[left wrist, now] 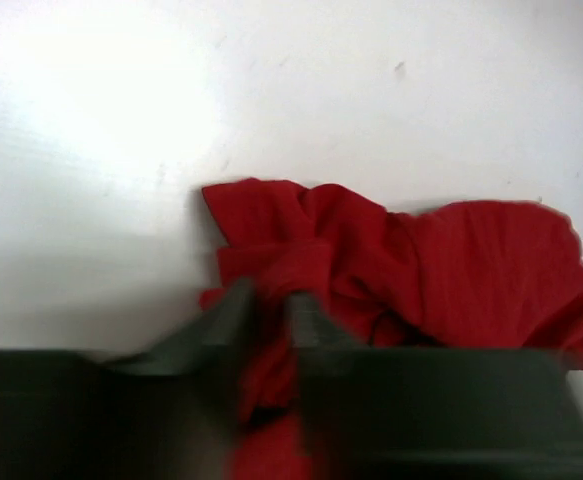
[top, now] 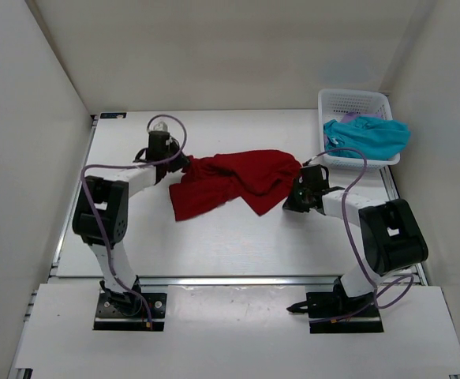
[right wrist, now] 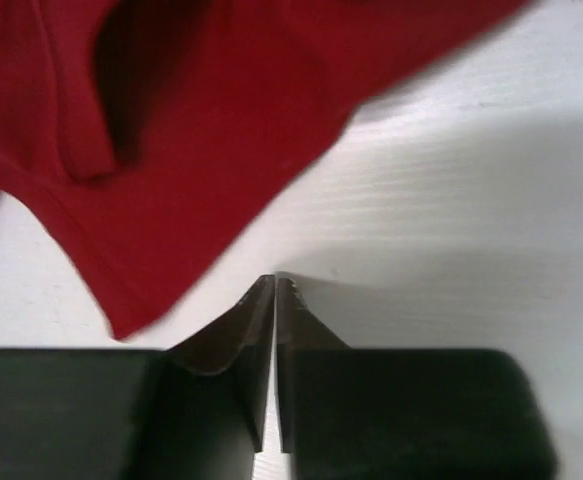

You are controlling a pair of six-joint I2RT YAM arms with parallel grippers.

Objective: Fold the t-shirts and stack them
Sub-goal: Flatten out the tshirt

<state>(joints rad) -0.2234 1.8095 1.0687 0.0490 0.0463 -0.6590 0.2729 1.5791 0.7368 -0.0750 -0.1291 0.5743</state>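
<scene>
the left gripper (left wrist: 269, 300) is letting go of a bunched bit of the red t-shirt (left wrist: 451, 270). the right gripper (right wrist: 274, 285) is pressed together with nothing in it, low over the table (right wrist: 471, 200), just beside the shirt's edge. the red t-shirt is laid crumpled on the table, left of the white basket (top: 336, 103). the right gripper is seen near the basket, the left gripper far from it. a teal t-shirt (top: 368, 136) is draped in the basket, and a bit of a lilac t-shirt (top: 349, 117) is seen beside it there.
</scene>
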